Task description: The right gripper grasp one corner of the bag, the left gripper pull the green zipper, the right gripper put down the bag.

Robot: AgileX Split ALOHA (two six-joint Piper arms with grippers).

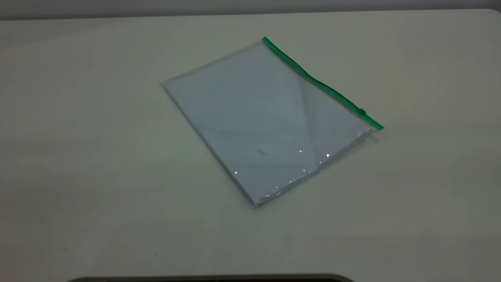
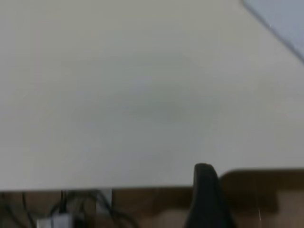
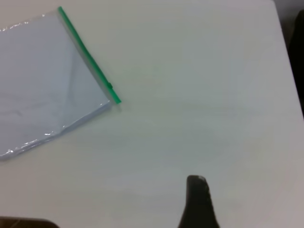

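Both grippers' jaws cut off; bag (image 2: 280, 21) cropped.

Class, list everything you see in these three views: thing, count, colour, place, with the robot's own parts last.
table: one, off-white, under everything.
bag: one, clear with white paper inside, flat at the table's middle.
green zipper: one, bright green, along the bag's far right edge; slider near its nearer end.
left end effector: one dark fingertip showing, over the table edge, away from the bag.
right end effector: one dark fingertip showing, above bare table, apart from the bag.

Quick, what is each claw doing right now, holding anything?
Left claw: off the bag, holding nothing; open or closed cannot be told.
Right claw: the same.
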